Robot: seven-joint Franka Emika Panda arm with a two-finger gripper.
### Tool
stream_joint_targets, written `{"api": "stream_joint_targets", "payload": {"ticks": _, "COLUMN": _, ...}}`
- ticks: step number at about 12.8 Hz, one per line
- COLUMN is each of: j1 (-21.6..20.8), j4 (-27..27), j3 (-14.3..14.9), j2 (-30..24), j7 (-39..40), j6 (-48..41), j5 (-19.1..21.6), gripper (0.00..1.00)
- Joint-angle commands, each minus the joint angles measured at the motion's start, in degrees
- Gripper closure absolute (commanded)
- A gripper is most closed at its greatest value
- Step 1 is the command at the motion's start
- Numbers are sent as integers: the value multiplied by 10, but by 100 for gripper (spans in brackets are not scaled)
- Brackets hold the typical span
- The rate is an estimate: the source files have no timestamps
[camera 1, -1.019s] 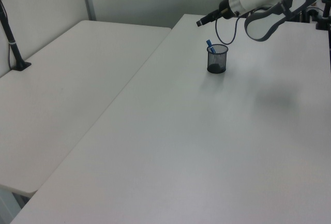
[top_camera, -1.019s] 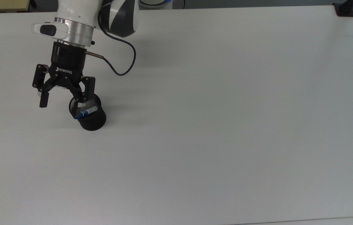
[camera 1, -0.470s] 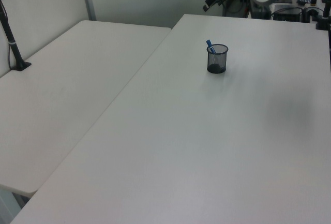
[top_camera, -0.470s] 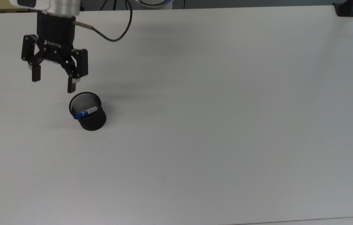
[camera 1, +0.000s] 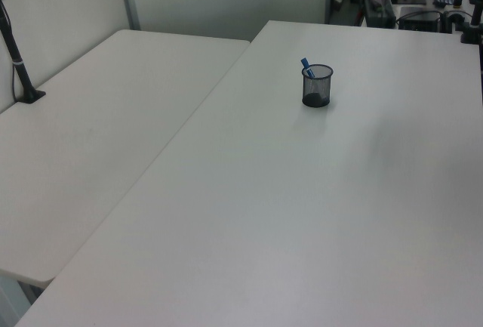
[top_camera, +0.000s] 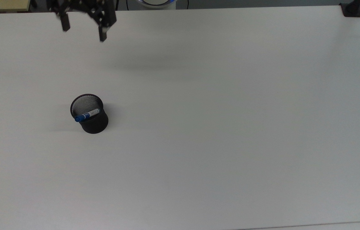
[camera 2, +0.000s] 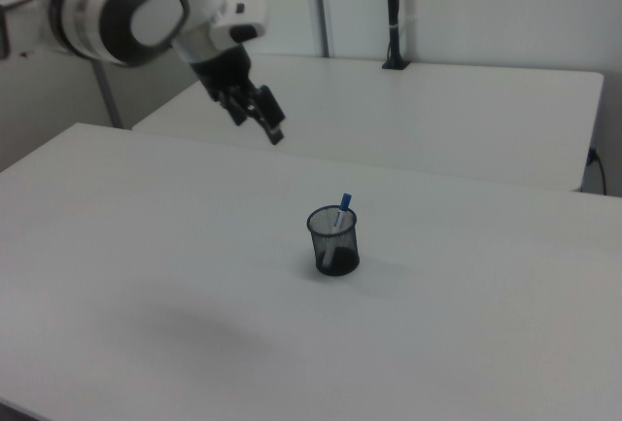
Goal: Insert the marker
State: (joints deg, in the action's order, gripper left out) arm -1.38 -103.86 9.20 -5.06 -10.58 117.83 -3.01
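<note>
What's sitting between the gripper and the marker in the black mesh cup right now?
Nothing visible. The open gripper hangs above bare white table, well apart from the black mesh cup. The white marker with the blue cap leans inside the cup, its cap poking above the rim.

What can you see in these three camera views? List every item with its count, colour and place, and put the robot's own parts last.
marker: one, white barrel with blue cap, leaning inside the cup, blue end poking above the rim.
mesh cup: one, black, upright on the table, toward the top view's left.
table: one, white, carrying the cup.
second table: one, white, alongside the first, on the left view's left.
black post: one, black, standing at the far edge of the second table in the right view.
robot arm: one, white and dark grey, at the right view's upper left.
gripper: one, black, fingers open and holding nothing, raised above the table near the top view's upper left, well away from the cup.
</note>
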Motion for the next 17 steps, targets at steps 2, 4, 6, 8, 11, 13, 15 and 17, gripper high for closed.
{"api": "stream_joint_targets", "payload": {"ticks": 2, "j1": -90, "j4": 35, "j3": 79, "j2": -28, "j7": 1, "j6": -151, "j5": 21, "gripper": 0}}
{"api": "stream_joint_targets", "payload": {"ticks": 4, "j1": -96, "j4": 64, "j3": 87, "j2": -8, "j7": 11, "j6": -170, "j5": 22, "gripper": 0}}
{"api": "stream_joint_targets", "payload": {"ticks": 6, "j1": -91, "j4": 97, "j3": 86, "j2": 23, "j7": 55, "j6": -171, "j5": 20, "gripper": 0}}
{"api": "stream_joint_targets", "payload": {"ticks": 8, "j1": -83, "j4": 129, "j3": 86, "j2": 45, "j7": 101, "j6": -173, "j5": 22, "gripper": 0}}
{"api": "stream_joint_targets", "payload": {"ticks": 11, "j1": -58, "j4": 127, "j3": 60, "j2": 43, "j7": 129, "j6": -210, "j5": 17, "gripper": 0}}
{"api": "stream_joint_targets", "payload": {"ticks": 13, "j1": -32, "j4": 125, "j3": 30, "j2": 39, "j7": 152, "j6": -224, "j5": 16, "gripper": 0}}
{"api": "stream_joint_targets", "payload": {"ticks": 15, "j1": -32, "j4": 125, "j3": 30, "j2": 38, "j7": 144, "j6": -224, "j5": 17, "gripper": 0}}
{"api": "stream_joint_targets", "payload": {"ticks": 17, "j1": -33, "j4": 125, "j3": 30, "j2": 37, "j7": 128, "j6": -225, "j5": 15, "gripper": 0}}
